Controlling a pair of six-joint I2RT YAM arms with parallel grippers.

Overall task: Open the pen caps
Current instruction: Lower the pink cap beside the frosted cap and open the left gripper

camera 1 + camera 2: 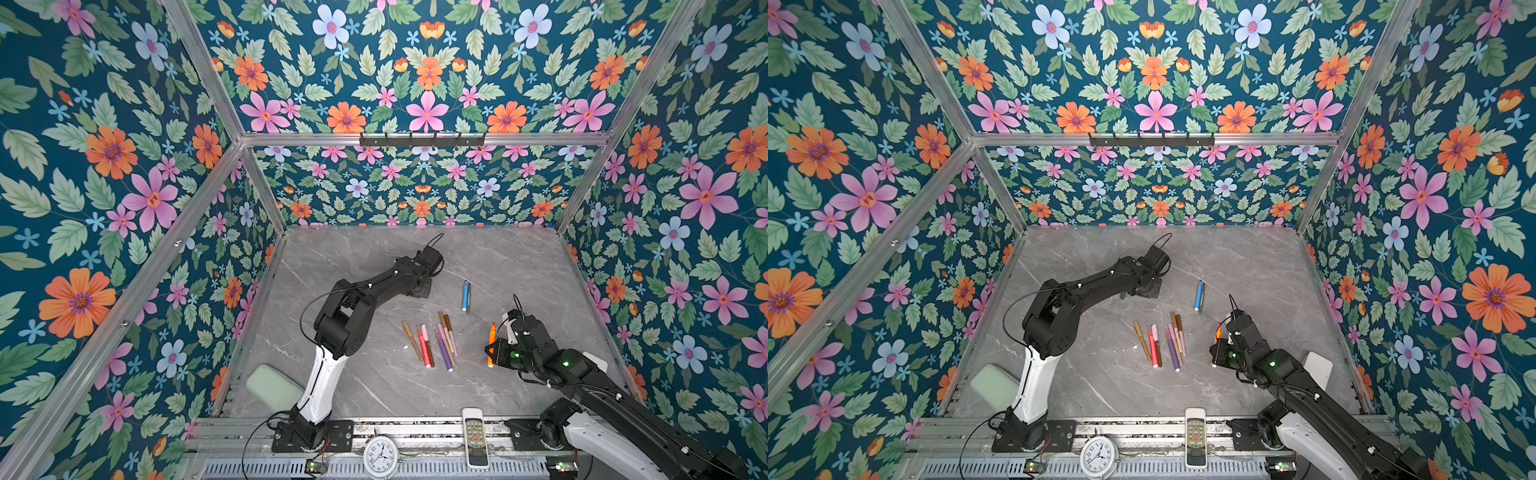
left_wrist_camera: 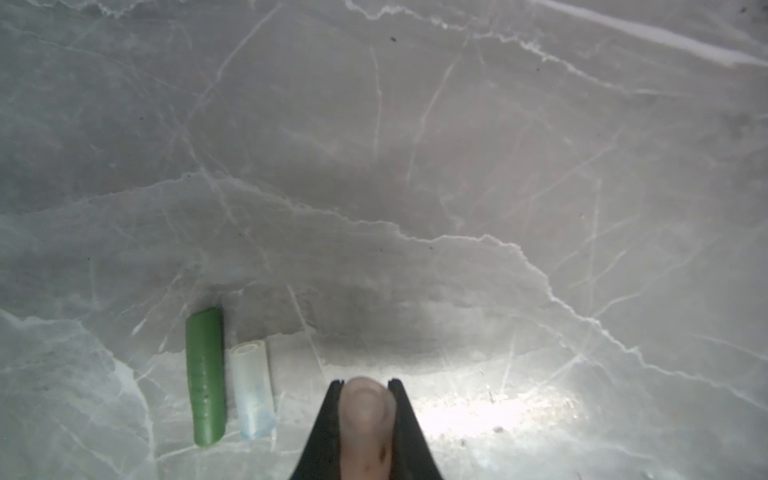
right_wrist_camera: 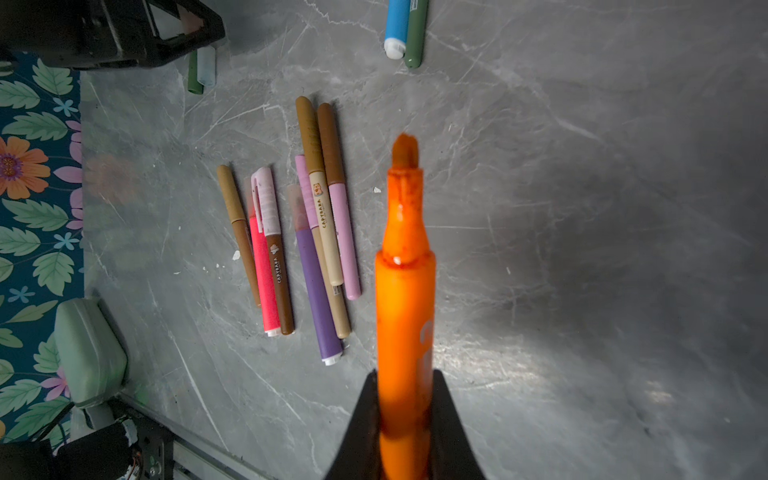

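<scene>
On the grey marble desk [image 1: 519,266], a row of pens [image 1: 432,340] lies mid-surface. The right claw [image 3: 405,376] is clenched on an uncapped orange marker [image 3: 405,291]. The left claw [image 2: 365,382] grips a pale pinkish cap [image 2: 365,411], near a green cap [image 2: 204,374] and a clear cap [image 2: 251,390] lying side by side.
</scene>
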